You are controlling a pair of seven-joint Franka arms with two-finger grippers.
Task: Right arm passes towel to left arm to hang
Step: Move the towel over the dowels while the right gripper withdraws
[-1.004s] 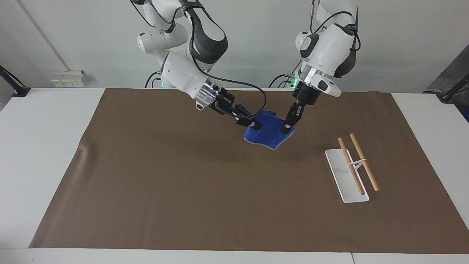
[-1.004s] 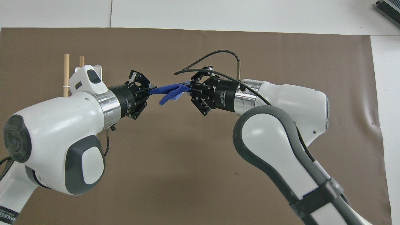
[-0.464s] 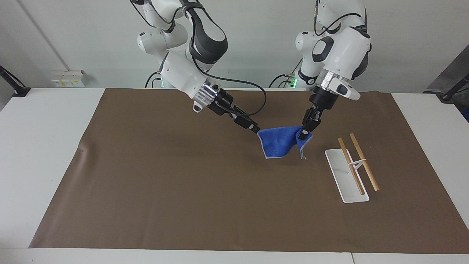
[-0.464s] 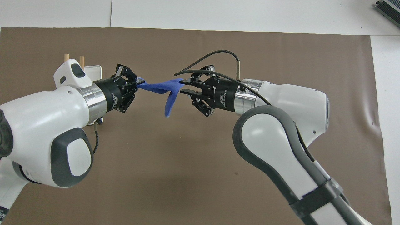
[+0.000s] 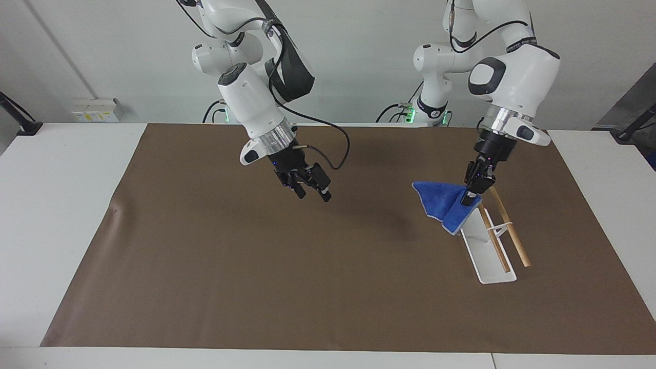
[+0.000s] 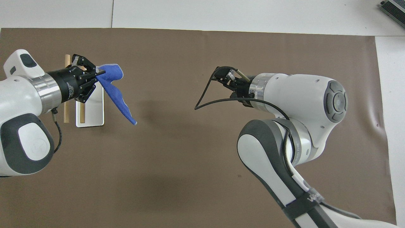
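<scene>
Handover done: my left gripper (image 5: 470, 197) is clamped on one corner of the towel (image 5: 439, 202), which hangs over the rack's (image 5: 474, 233) end nearer the robots, at three o'clock from the mat's (image 5: 205, 266) centre in the facing view. My right gripper (image 5: 310, 190), fingers spread and empty, hangs over the mat at eleven o'clock. Left to do, I judge: draping the towel over the rods (image 5: 507, 225).

Towel (image 5: 445, 205) over rack (image 5: 484, 251) (perhaps touching) — held.
</scene>
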